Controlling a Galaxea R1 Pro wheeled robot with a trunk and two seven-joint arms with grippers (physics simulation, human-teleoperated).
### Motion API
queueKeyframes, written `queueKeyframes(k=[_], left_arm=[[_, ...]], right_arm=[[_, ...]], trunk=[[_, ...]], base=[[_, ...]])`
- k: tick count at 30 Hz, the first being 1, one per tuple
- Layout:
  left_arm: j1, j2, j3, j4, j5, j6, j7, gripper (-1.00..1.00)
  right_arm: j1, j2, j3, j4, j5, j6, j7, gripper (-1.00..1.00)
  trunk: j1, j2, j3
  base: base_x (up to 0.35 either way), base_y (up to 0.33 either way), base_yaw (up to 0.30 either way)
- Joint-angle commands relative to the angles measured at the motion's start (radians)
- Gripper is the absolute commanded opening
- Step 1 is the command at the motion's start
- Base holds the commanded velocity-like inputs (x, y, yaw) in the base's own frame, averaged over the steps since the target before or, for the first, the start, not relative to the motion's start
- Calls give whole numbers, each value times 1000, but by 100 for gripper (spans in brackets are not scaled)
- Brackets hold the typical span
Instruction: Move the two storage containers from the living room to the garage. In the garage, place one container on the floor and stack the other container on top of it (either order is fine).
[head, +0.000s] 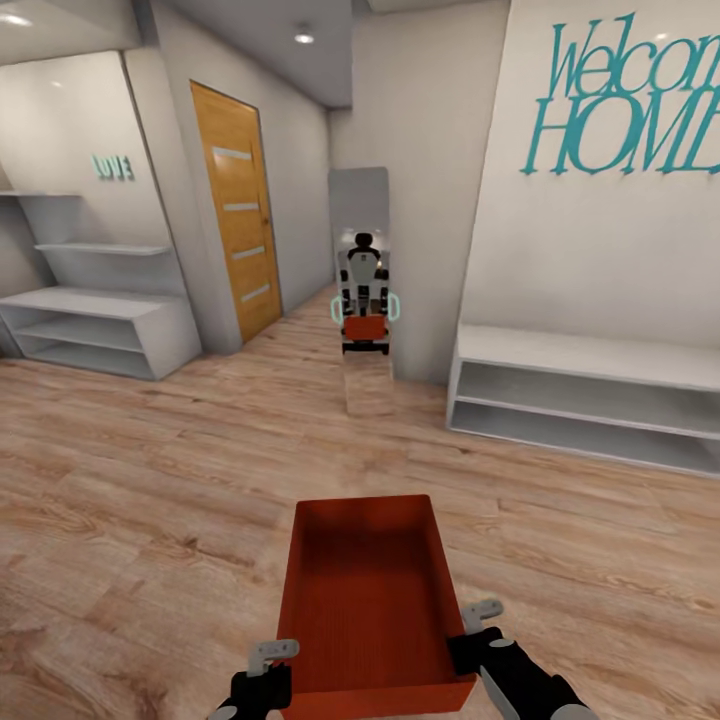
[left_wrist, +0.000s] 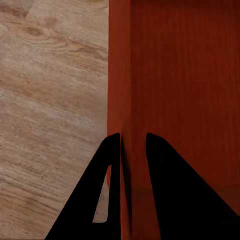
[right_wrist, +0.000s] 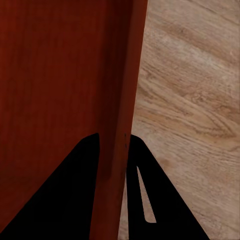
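left claw (left_wrist: 132, 150) and right claw (right_wrist: 115, 145) each pinch a ribbed orange-red bin (head: 370, 600) wall above wood planks (head: 150, 480).

A storage container (head: 372, 600) sits at the bottom centre of the head view, above the plank floor (head: 130, 470). The left gripper (head: 262, 672) is at its lower left corner, the right gripper (head: 478, 628) at its lower right. In each wrist view one finger lies inside the container wall (left_wrist: 120, 80) and one outside. At centre frame a mirror (head: 362, 270) stands on the far wall. A door (head: 238, 225) is left of it, low shelves (head: 95, 325) at far left, a bench shelf (head: 585, 395) at right under lettering (head: 630, 95). Small lettering (head: 113, 167), perhaps reading "LOVE", sits upper left.
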Motion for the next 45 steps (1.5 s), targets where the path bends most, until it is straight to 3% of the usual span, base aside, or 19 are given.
queueKeyframes(k=[1, 11, 27, 45], left_arm=[[-1, 26, -1, 4, -12, -4, -12, -100], [-1, 26, -1, 4, -12, -3, -12, -100], [-1, 26, -1, 4, -11, -3, -12, -100], [-1, 26, -1, 5, -12, -3, -12, -100]], right_arm=[[0, -4, 41, -4, -8, -63, 32, -100], [0, -4, 42, -5, -8, -64, 32, -100], [0, -4, 42, -5, -8, -64, 32, -100], [0, -4, 42, -5, -8, -64, 31, -100]], trunk=[[1, 0, -2], [1, 0, -7], [1, 0, -9], [1, 0, -17]], base=[[343, 0, 168], [343, 0, 175], [343, 0, 44], [343, 0, 198]])
